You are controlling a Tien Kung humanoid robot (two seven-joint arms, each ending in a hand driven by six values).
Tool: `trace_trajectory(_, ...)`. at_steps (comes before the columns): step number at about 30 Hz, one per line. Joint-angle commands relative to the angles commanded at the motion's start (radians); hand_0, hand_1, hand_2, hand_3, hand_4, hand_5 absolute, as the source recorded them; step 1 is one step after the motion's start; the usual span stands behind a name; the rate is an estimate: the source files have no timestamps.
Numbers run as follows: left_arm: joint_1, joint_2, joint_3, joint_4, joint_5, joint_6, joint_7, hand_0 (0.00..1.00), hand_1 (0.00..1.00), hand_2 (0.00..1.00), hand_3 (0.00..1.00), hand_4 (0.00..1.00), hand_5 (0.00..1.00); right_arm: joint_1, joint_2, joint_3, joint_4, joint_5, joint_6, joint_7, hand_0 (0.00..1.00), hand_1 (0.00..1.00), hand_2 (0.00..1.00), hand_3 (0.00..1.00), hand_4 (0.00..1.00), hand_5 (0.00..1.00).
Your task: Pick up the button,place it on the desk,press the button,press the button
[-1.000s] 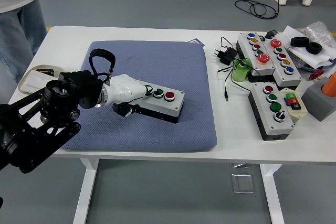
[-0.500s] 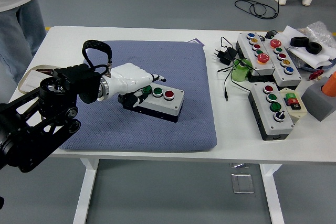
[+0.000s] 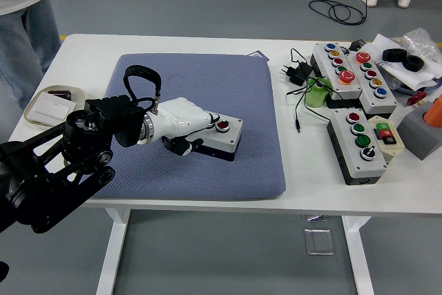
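While pressing: mid-frame, on the blue mat.
Left hand: white, laid over the button box at frame centre; fingers together, flat on its top — likely bearing down on a covered button.
Button box: resting on the mat, not lifted; one red button showing beside the fingertips.
Why flat: probably to put weight straight down without tipping the box.
Right hand: not in frame.
Count: one box on the mat — three more button boxes at right on the table.
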Motion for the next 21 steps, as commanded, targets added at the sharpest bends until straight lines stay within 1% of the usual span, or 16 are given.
trace_trajectory(10, -0.005, -0.002, 0.008, 0.025, 0.006, -0.008, -0.002, 0.113, 0.010, 0.050, 0.929, 0.405, 0.002, 0.006, 0.000, -0.001, 0.000, 0.001, 0.000, 0.000, 0.642, 0.464, 0.617, 0.562, 0.303, 0.223)
trace_trajectory(19, -0.014, -0.012, 0.027, 0.054, 0.020, -0.006, -0.001, 0.111, 0.010, 0.050, 0.922, 0.405, 0.002, 0.007, -0.001, 0.001, 0.000, -0.001, -0.001, 0.000, 0.641, 0.464, 0.617, 0.562, 0.302, 0.222)
trace_trajectory(20, -0.015, -0.013, 0.030, 0.059, 0.024, -0.006, -0.001, 0.111, 0.009, 0.050, 0.891, 0.403, 0.002, 0.007, -0.001, 0.001, 0.000, -0.001, -0.001, 0.000, 0.641, 0.460, 0.617, 0.561, 0.303, 0.221)
trace_trajectory(21, -0.017, -0.014, 0.033, 0.063, 0.028, -0.006, -0.002, 0.111, 0.009, 0.050, 0.891, 0.403, 0.002, 0.007, -0.001, 0.001, 0.000, -0.002, -0.001, 0.000, 0.641, 0.460, 0.617, 0.561, 0.303, 0.221)
